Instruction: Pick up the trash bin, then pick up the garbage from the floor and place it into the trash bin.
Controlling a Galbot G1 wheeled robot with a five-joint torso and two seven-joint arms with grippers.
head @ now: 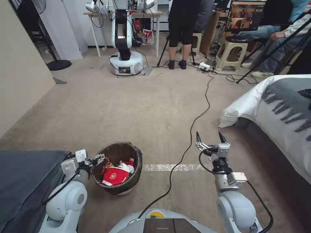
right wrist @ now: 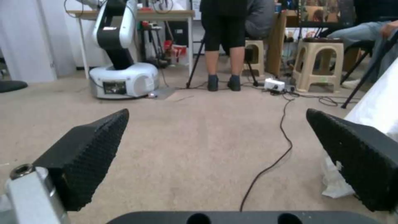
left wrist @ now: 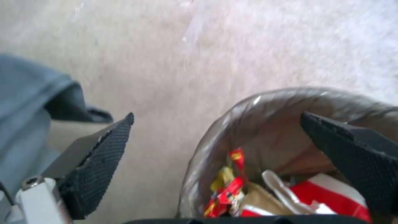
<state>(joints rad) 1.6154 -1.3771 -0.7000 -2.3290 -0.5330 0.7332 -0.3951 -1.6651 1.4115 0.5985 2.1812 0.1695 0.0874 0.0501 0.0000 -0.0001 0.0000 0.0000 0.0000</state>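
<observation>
Beige carpet floor (head: 129, 106) takes up most of the head view, with a bed (head: 282, 106) under a white and grey cover along the robot's right and a dark grey cloth surface (head: 26, 181) at its near left. At the far side of the room another white robot (head: 124, 42) stands on its round base before a wooden counter (head: 152, 14), and a beige plastic stool (head: 228, 53) sits further right among tripod legs. A black cable (head: 194, 119) runs from a power strip near the stool across the open carpet toward the robot's own base, passing between the two arms and crossing a strip of clear tape (head: 175, 167) stuck to the floor. The trash bin (head: 136, 161) rests on the carpet just in front of the robot's left side, its brown bag folded over the rim, and the garbage (head: 117, 173) lies inside it: a crushed red-and-white cup, white tissue and red and yellow wrappers. The left gripper (head: 98, 159) sits at the bin's near-left rim with its fingers apart, one over the bin's mouth and one outside the wall. The right gripper (head: 210, 138) hangs over bare carpet right of the cable, well apart from the bin, fingers spread wide and empty.
</observation>
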